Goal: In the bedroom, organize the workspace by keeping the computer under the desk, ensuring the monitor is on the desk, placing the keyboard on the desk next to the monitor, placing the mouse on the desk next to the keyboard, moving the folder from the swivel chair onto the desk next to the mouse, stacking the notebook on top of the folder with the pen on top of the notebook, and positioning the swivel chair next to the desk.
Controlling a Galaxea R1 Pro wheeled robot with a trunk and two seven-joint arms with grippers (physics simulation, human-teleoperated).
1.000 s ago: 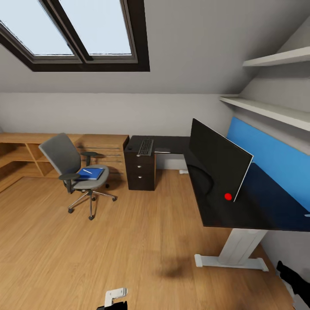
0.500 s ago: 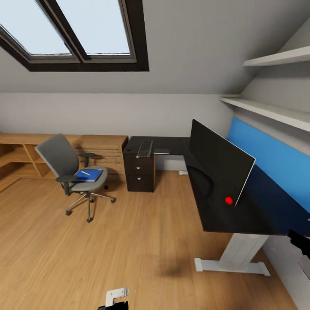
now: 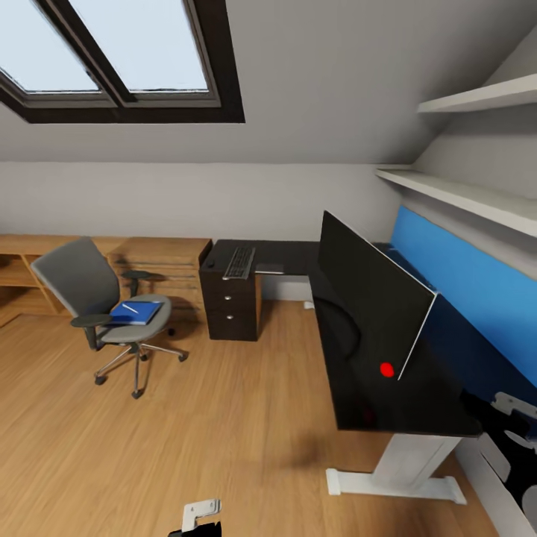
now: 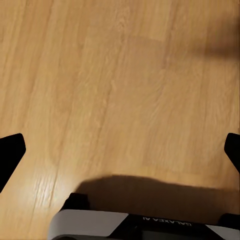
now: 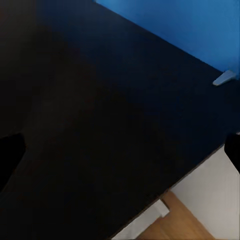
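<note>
The black-topped desk [image 3: 350,373] with its blue back panel runs along the right wall and turns along the far wall. On it stands the monitor [image 3: 369,302], seen at an angle with a red dot low down. The keyboard [image 3: 239,262] lies on the far wing, with a thin grey notebook [image 3: 269,268] beside it. A small dark lump that may be the mouse [image 3: 211,264] sits by the keyboard's other side. The swivel chair [image 3: 97,298] stands on the floor at left. On its seat lies the blue folder [image 3: 136,312] with the white pen [image 3: 130,307] on it. My right gripper [image 5: 120,155] hangs open over the desk top [image 5: 100,125]. My left gripper [image 4: 120,150] is open above bare floor. The computer is out of view.
A dark three-drawer unit [image 3: 231,309] stands under the desk's far wing. Oak shelving [image 3: 156,257] lines the far wall behind the chair. White shelves [image 3: 462,198] hang above the desk, and a skylight [image 3: 112,52] is overhead. Oak floor [image 3: 224,432] lies between me and the chair. A white desk foot [image 3: 395,477] rests near me.
The whole view has swung right, so chair and desk sit further left in the picture. My right arm has risen into sight at the lower right, over the desk's near end.
</note>
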